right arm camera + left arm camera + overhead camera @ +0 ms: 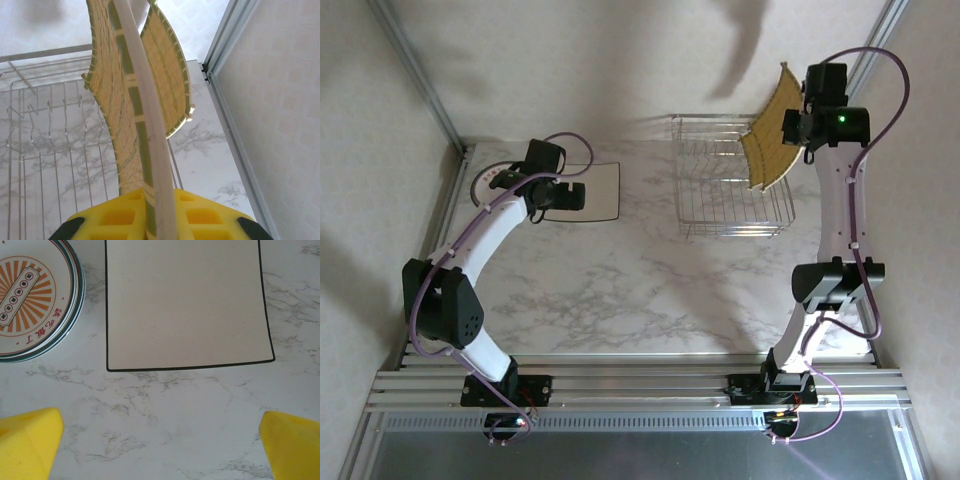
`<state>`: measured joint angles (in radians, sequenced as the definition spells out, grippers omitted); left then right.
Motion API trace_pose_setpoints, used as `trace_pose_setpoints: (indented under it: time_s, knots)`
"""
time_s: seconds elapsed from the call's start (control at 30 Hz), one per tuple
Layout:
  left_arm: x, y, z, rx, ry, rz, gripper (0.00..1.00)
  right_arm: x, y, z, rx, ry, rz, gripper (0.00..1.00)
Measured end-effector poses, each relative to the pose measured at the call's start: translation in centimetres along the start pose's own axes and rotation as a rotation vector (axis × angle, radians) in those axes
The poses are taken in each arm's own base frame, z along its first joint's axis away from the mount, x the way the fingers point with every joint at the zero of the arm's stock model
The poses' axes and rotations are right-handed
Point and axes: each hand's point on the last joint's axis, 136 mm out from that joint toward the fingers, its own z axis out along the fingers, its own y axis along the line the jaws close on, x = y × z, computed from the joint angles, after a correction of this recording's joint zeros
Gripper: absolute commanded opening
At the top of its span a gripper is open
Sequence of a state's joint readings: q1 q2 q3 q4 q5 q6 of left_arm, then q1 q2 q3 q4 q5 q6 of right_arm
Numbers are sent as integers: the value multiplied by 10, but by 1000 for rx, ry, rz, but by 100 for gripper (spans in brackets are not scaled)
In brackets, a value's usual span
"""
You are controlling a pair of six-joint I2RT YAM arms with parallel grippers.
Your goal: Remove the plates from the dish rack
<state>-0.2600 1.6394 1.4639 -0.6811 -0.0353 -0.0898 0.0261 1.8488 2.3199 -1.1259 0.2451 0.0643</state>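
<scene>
My right claw (155, 217) is clenched on a striped yellow square plate (165, 75) held edge-on, silver wire dish rack (50, 125) below-left of it; left claw (160, 445) released.

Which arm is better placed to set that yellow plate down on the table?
The right. Its jaws are shut on the yellow striped plate, held up over the dish rack. The left arm's jaws stand open and empty, across the table above the white square plate.

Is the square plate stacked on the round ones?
No, the square plate lies on the table beside the round plates, a gap between them.
</scene>
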Motion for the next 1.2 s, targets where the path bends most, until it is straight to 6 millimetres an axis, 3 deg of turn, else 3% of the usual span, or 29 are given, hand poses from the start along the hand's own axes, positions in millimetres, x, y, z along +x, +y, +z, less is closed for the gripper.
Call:
trace_pose_setpoints:
  time_s: [0.57,0.7,0.97,1.2]
  knots:
    - [8,1,5,-4,17,3,100,71,36,-80,-343,17,161,0]
    - [8,0,5,1,17,2,100,82,49,-88,-438,13,207,0]
    - [14,-6,11,33,22,-10,100,124,80,-100,-671,35,320,0]
    - [18,-13,10,79,18,-18,100,151,108,-80,-840,106,454,0]
